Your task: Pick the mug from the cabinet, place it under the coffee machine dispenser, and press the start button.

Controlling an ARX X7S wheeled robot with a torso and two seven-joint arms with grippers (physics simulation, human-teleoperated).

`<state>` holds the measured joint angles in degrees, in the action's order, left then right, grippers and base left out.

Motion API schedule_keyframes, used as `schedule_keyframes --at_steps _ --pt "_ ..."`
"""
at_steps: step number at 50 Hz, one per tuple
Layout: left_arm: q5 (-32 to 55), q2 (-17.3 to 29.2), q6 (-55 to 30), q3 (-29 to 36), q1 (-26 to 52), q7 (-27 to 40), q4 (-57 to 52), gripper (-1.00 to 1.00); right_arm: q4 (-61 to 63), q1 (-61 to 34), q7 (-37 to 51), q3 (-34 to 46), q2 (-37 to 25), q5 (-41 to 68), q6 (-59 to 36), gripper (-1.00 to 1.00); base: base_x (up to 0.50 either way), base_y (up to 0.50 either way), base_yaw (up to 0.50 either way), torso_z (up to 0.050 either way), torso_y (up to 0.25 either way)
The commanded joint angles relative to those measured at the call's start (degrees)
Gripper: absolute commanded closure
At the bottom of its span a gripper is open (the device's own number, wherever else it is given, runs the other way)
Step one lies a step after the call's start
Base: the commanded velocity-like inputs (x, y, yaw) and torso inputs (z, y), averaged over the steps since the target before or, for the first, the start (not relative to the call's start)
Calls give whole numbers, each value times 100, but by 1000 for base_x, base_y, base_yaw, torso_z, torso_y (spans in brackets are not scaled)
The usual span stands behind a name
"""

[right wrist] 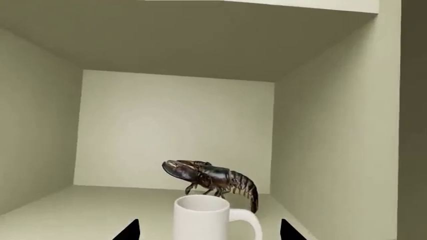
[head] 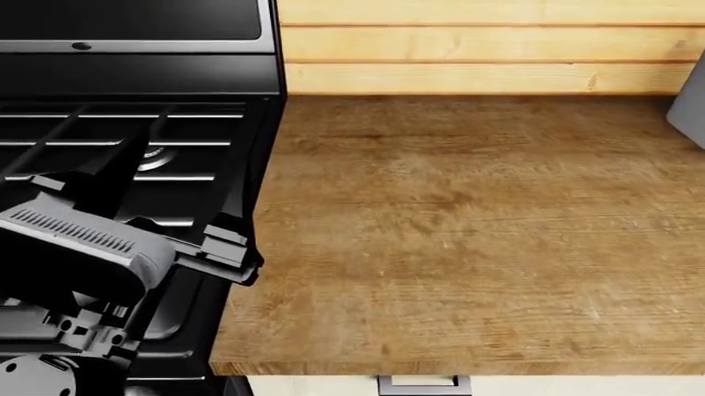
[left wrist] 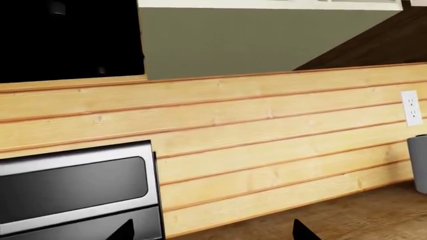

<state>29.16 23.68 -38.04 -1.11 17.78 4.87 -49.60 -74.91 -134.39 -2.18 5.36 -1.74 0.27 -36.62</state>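
The white mug (right wrist: pixel 202 218) stands upright on the cabinet shelf (right wrist: pixel 80 212), its loop handle (right wrist: pixel 251 223) turned to one side. My right gripper (right wrist: pixel 209 231) is open; its two dark fingertips (right wrist: pixel 129 231) flank the mug with a gap on each side and do not touch it. My left gripper (left wrist: pixel 213 231) is open and empty, over the stove. The left arm (head: pixel 88 239) hangs over the stove. The coffee machine dispenser is out of view.
A dark lobster (right wrist: pixel 210 177) lies on the shelf just behind the mug. Cabinet walls (right wrist: pixel 333 140) close in both sides. A black stove (head: pixel 132 132) borders the wooden counter (head: pixel 463 231). A grey object (head: pixel 688 107) stands at the counter's far right, below a wall outlet (left wrist: pixel 411 107).
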Motion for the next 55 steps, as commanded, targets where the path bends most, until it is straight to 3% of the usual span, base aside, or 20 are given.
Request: schedule_keyframes --at_steps 1,55 --pt "22 30 48 5 -23 15 14 -100 -5 65 -44 24 35 -2 36 -100 203 0 0 0 0" --pt "146 181 181 49 -63 150 -23 -100 -4 357 -119 86 -19 93 -231 -100 135 0 0 0 0"
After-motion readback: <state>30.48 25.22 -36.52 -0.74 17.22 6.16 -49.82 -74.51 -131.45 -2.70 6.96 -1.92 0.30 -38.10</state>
